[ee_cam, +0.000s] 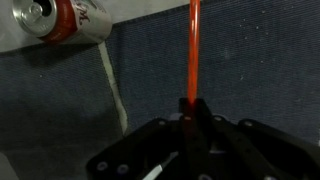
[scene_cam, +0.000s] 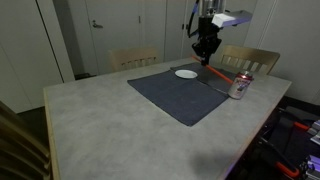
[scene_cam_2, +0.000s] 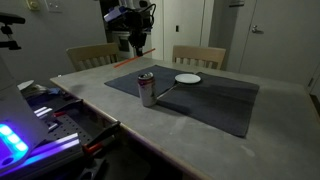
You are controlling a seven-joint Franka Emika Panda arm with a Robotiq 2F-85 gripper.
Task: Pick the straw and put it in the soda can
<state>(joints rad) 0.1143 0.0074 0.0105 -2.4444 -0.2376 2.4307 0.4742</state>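
My gripper is shut on the red-orange straw and holds it in the air above the back of the table. In the wrist view the straw runs straight out from my closed fingers over the dark mat. The silver soda can with red markings stands upright at the mat's edge, in front of and below the gripper. It also shows in an exterior view and at the top left of the wrist view. The straw slants over the table in an exterior view.
A dark grey mat covers the middle of the grey table. A flat white plate lies at the mat's far side. Two wooden chairs stand behind the table. Equipment with lights sits beside the table.
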